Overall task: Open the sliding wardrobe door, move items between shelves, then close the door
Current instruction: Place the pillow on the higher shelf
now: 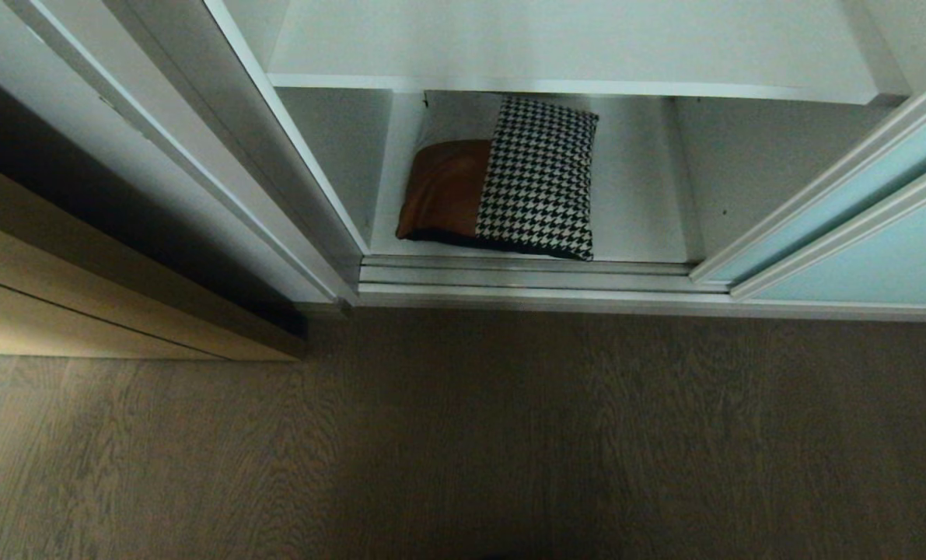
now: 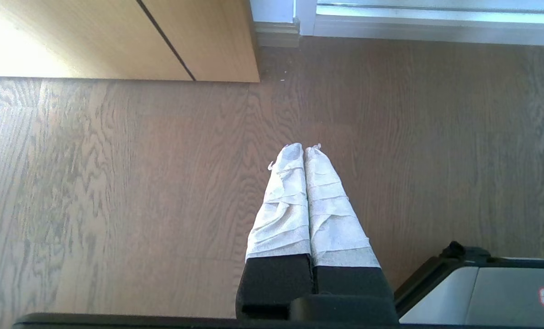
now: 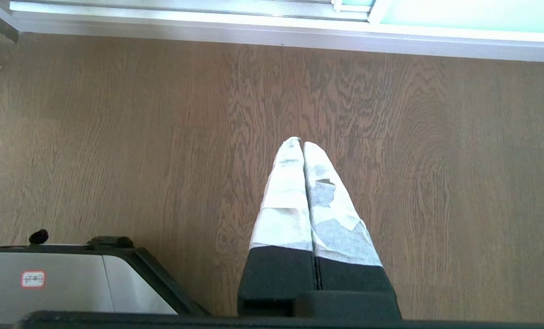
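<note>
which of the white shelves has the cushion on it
The bottom shelf, just behind the floor track, holds the cushion; the shelf above looks bare.

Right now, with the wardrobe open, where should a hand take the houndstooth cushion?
Grip the cushion at its near black-edged bottom edge, coming in from the front over the door track. It lies flat on the bottom shelf, and the shelf above blocks a top-down approach.

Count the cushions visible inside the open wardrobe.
1. A rectangular houndstooth, tan leather and white cushion lies on the wardrobe's bottom white board, toward its left. The shelf above may hide others.
</note>
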